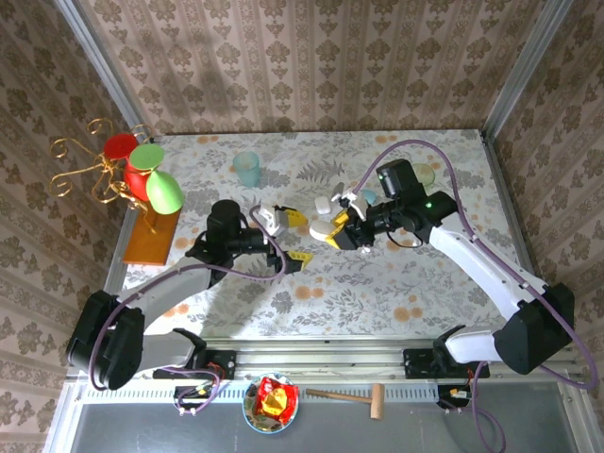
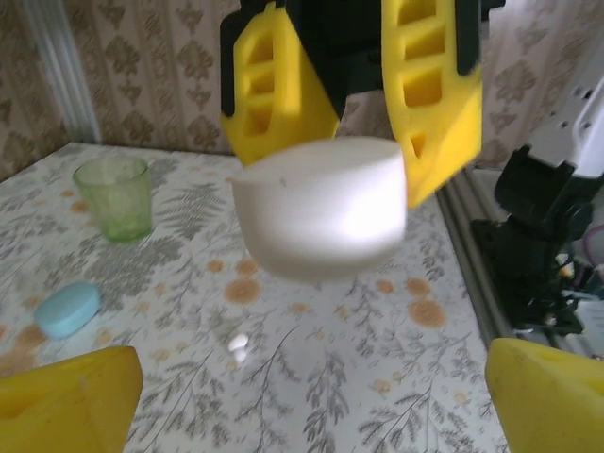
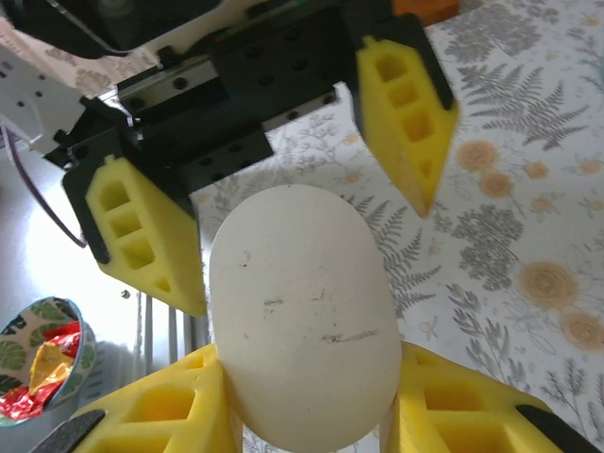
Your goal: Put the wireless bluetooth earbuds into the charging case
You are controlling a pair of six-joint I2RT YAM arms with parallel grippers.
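Your right gripper (image 1: 332,232) is clamped on the white charging case (image 3: 302,311). Its yellow fingers (image 3: 160,406) press on two opposite sides, and the case is held clear of the floral table (image 1: 377,293).

Your left gripper (image 2: 311,377) faces the case from the left. Its jaws are spread wide with nothing between them, and the case hangs just past its fingertips.

The earbuds (image 2: 238,346) are tiny whitish pieces lying on the table right of your left gripper, close to the spot under the held case. You cannot tell whether the pieces touch each other.

A light blue pebble (image 2: 68,309) lies apart on their far side. A green cup (image 2: 113,196) stands farther off again.
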